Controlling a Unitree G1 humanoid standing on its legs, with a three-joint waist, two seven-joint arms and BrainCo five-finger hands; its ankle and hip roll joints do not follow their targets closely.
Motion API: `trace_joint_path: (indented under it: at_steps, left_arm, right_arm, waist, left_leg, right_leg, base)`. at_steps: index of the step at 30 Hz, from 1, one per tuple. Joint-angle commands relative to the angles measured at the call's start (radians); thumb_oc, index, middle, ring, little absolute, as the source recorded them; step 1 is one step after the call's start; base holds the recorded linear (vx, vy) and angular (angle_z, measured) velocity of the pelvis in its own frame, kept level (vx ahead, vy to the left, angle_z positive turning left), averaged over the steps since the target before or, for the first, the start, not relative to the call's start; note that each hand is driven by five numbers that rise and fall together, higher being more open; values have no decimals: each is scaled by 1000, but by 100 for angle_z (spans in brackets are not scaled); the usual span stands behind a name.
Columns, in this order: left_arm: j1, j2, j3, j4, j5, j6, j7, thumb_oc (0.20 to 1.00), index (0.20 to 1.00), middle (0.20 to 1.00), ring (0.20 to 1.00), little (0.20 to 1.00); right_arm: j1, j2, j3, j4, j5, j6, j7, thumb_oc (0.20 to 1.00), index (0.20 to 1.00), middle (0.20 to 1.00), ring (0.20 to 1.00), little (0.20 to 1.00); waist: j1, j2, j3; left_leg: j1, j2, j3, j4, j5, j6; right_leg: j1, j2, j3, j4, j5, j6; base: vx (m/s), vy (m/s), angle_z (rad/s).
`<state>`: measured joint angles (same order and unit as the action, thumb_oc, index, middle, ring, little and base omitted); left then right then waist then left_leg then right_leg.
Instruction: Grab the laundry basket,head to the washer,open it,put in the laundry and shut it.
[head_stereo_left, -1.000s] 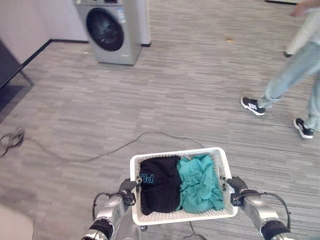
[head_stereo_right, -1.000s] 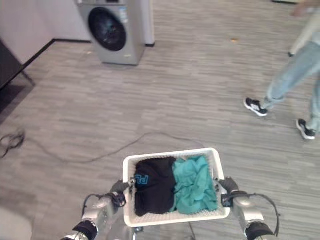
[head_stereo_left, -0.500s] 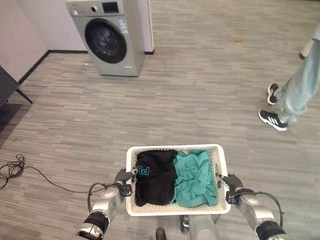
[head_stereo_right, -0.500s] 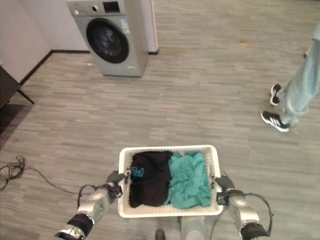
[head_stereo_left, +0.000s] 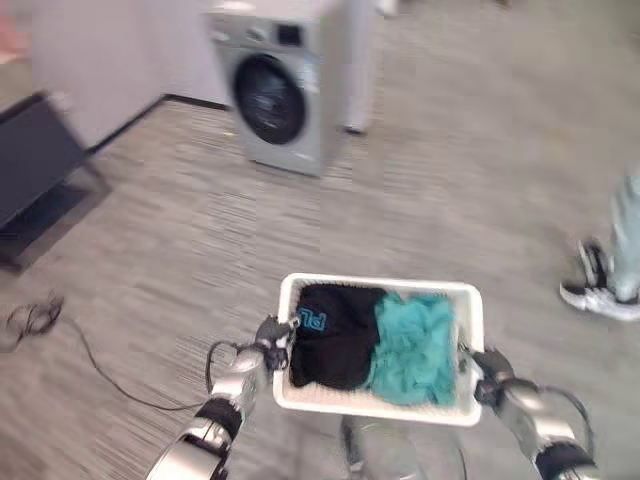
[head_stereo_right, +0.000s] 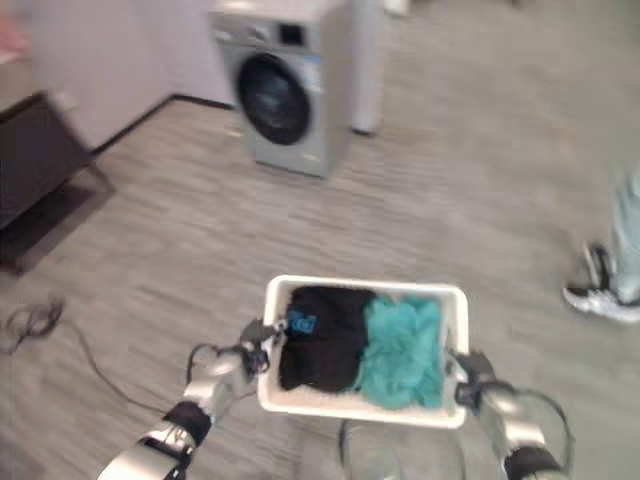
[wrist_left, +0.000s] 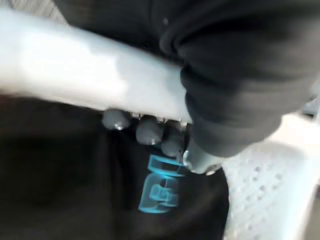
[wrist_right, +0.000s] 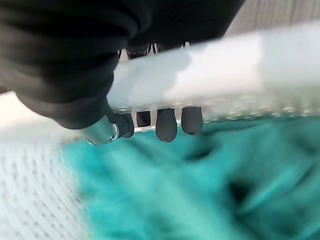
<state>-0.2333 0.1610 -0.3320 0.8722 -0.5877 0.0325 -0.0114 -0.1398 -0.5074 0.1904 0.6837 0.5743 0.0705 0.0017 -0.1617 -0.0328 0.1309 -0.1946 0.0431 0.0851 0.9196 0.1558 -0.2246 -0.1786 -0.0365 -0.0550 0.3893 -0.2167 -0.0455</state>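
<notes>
Laundry basket (head_stereo_left: 470, 330), white and perforated, hangs between my two hands above the grey plank floor (head_stereo_left: 200, 240). My left hand (head_stereo_left: 271, 343) has its fingers (wrist_left: 150, 131) hooked over the left rim, and my right hand (head_stereo_left: 492, 373) has its fingers (wrist_right: 166, 123) curled over the right rim. Inside lie a black garment (head_stereo_left: 335, 335) on the left and a teal garment (head_stereo_left: 415, 345) beside it. Ahead stands the washer (head_stereo_left: 285, 85), door closed. A person's shoe (head_stereo_left: 598, 290) shows at far right.
</notes>
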Motion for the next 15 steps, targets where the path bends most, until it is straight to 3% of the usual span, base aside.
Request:
trace_joint_path:
  at_steps: [1, 2, 3, 4, 6, 7, 9, 12, 15]
  left_arm:
    - [-149, 62, 22, 7, -11, -53, 9, 200, 200, 200, 200, 200]
    - [-148, 58, 24, 6, -14, -53, 10, 200, 200, 200, 200, 200]
    - [-133, 61, 27, -3, -8, -58, 13, 200, 200, 200, 200, 200]
    - [-125, 63, 29, -15, -11, -59, 15, 200, 200, 200, 200, 200]
    - [-107, 64, 28, -53, -15, -70, 20, 200, 200, 200, 200, 200]
    - [-110, 60, 23, -60, -14, -72, 22, 200, 200, 200, 200, 200]
    - [-121, 63, 19, -80, -16, -75, 24, 200, 200, 200, 200, 200]
    - [-130, 81, 18, -113, -31, -85, 30, 200, 200, 200, 200, 200]
    - [-128, 98, 28, -116, -33, -97, 31, 200, 200, 200, 200, 200]
  right_arm:
    - [-41, 19, -21, -129, 101, -59, 82, 200, 200, 200, 200, 200]
    - [-37, 20, -22, -130, 100, -60, 80, 200, 200, 200, 200, 200]
    - [-26, 22, -20, -145, 98, -67, 83, 200, 200, 200, 200, 200]
    - [-23, 21, -13, -152, 88, -68, 85, 200, 200, 200, 200, 200]
    - [-19, 27, -3, -166, 76, -77, 88, 200, 200, 200, 200, 200]
    - [-17, 26, 0, -165, 69, -77, 88, 200, 200, 200, 200, 200]
    - [-14, 30, 0, -166, 58, -72, 96, 200, 200, 200, 200, 200]
    - [21, 50, 6, -222, 55, -59, 126, 200, 200, 200, 200, 200]
    - [29, 89, -1, -160, 62, -81, 134, 200, 200, 200, 200, 200]
  waist:
    - [-27, -7, -15]
    - [-21, -12, -16]
    - [6, 1, -4]
    - [19, 5, 6]
    - [66, 27, 19]
    - [86, 28, 20]
    - [101, 22, 22]
    - [118, 27, 12]
    - [142, 14, -14]
  left_leg:
    - [137, -19, 111, -256, -68, 55]
    - [89, -25, 128, -290, -73, 65]
    - [3, 3, 176, -484, -103, 105]
    - [-2, 1, 165, -551, -123, 125]
    - [-17, 11, 91, -838, -59, 137]
    - [-36, 18, 56, -882, -46, 137]
    - [-47, 19, 31, -888, -26, 132]
    - [-41, -5, -1, -802, -31, 157]
    - [-13, -45, 44, -750, -114, 205]
  right_leg:
    - [123, -14, -14, -279, 212, 85]
    - [138, -15, -16, -288, 204, 84]
    - [188, 12, -3, -302, 177, 100]
    - [210, 18, 4, -302, 162, 103]
    - [256, 50, 32, -297, 116, 115]
    - [275, 54, 40, -292, 103, 112]
    - [300, 51, 41, -285, 83, 114]
    - [298, 50, 66, -201, 30, 129]
    - [275, 2, 87, -92, 57, 179]
  base:
    - [215, -84, -7]
    - [465, -81, 24]
    - [582, -79, 23]
    - [635, -14, 7]
    - [499, 20, -31]
    - [488, -36, -73]
    - [328, -24, -81]
    - [418, 108, -69]
    - [474, 232, -98]
